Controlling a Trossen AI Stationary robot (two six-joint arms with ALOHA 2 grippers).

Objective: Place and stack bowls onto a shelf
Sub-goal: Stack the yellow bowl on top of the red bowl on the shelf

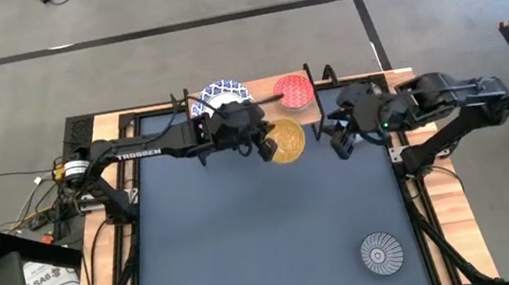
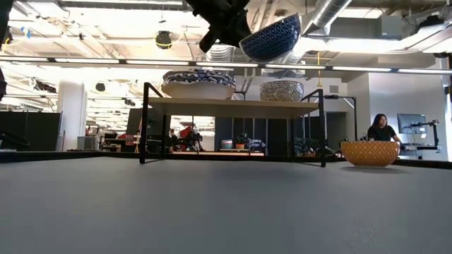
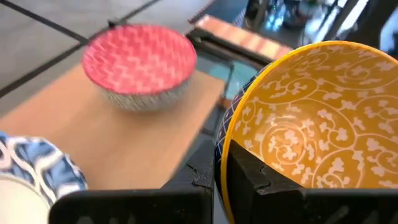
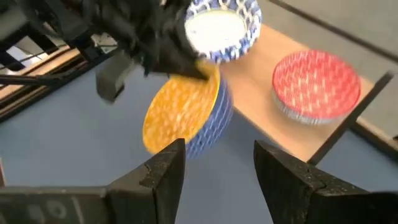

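Note:
My left gripper [image 1: 263,144] is shut on a bowl that is yellow inside and blue-patterned outside [image 1: 286,141], raised in front of the shelf [image 1: 259,101] at the table's far edge. The low view shows this bowl [image 2: 272,37] above the shelf's wooden top [image 2: 233,104]. A stack of blue-and-white bowls [image 1: 222,97] and a red bowl [image 1: 293,91] stand on the shelf top. A grey-blue striped bowl [image 1: 382,252] rests on the table near the right front. My right gripper [image 1: 340,138] hangs open just right of the yellow bowl, touching nothing. My left gripper holds the yellow bowl by its rim [image 3: 227,152], on the side toward the table's left. One finger [image 3: 273,177] is inside the bowl and the other [image 3: 196,171] is outside. The fingers come from the table's left. The bowl is lifted clear and tilted.
In the low view an orange-brown patterned bowl [image 2: 369,152] stands on the table right of the shelf. The shelf's black legs [image 2: 145,123] rise from the tabletop. A person [image 2: 382,130] sits in the room beyond. The dark tabletop [image 1: 269,241] lies open toward the near edge.

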